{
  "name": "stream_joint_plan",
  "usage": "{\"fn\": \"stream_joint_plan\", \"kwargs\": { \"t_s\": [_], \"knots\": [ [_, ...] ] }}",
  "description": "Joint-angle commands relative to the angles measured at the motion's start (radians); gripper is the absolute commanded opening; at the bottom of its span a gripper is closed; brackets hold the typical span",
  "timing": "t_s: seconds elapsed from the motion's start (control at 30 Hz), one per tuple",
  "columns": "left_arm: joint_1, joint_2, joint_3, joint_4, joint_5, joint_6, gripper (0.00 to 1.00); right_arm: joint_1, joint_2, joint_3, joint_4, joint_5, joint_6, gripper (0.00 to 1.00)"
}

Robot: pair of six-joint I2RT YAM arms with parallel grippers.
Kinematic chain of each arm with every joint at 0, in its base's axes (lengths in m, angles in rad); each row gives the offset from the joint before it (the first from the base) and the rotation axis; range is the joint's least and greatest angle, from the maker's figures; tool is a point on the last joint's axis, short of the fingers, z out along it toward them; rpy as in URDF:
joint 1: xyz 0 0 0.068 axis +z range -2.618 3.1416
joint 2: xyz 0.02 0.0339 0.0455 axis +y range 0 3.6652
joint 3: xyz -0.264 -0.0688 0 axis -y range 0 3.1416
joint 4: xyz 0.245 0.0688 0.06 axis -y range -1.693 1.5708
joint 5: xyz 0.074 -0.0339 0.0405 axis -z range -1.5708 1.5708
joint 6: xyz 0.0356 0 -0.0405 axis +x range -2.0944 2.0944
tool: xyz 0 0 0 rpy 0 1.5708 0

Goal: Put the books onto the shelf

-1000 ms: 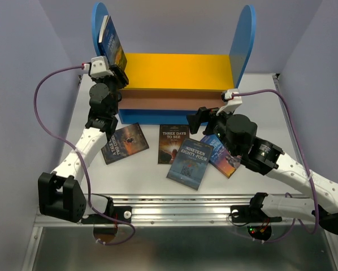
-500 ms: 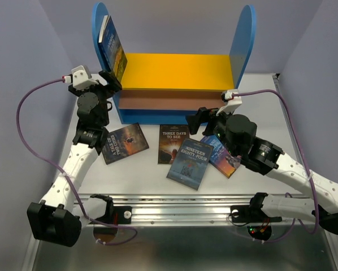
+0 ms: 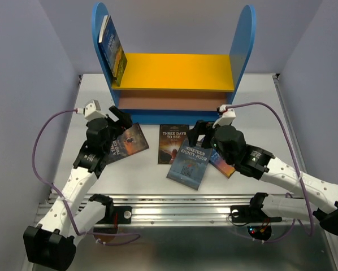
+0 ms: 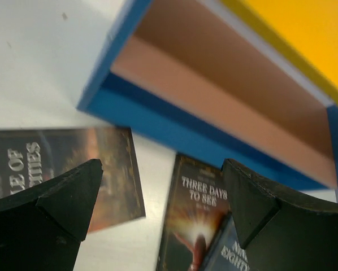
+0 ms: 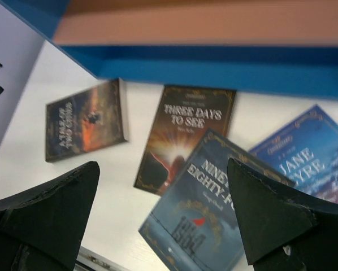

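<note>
The shelf [image 3: 180, 70] stands upright: tall round-topped blue sides, a yellow upper board, a brown lower board and a blue base. One blue-and-yellow book [image 3: 113, 49] stands on the yellow board, leaning against the left side. Four more lie flat and face up just in front of the shelf. A Tale of Two Cities [image 3: 129, 141] lies toward its left end and Three Days to See [image 3: 172, 141] near its middle. Nineteen Eighty-Four [image 3: 189, 164] overlaps that one's corner, with Jane Eyre [image 5: 307, 164] partly beneath it.
</note>
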Motion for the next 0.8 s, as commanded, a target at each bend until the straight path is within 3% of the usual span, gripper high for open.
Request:
{"fn": "stream_joint_plan", "kwargs": {
  "t_s": [0.0, 0.2, 0.47, 0.77],
  "knots": [
    [-0.107, -0.016, -0.09, -0.032, 0.145, -0.105, 0.99, -0.01, -0.011, -0.081, -0.043, -0.012, 0.183, 1.0],
    [-0.393, 0.14, -0.15, 0.13, 0.252, -0.133, 0.99, -0.062, -0.055, -0.243, -0.083, -0.07, 0.339, 1.0],
    [-0.436, 0.439, -0.127, 0.374, 0.466, -0.07, 0.99, -0.082, -0.141, -0.414, -0.068, -0.128, 0.472, 1.0],
    [-0.476, 0.655, -0.053, 0.473, 0.604, -0.021, 0.99, -0.137, -0.075, -0.521, 0.076, -0.237, 0.515, 1.0]
  ]
}}
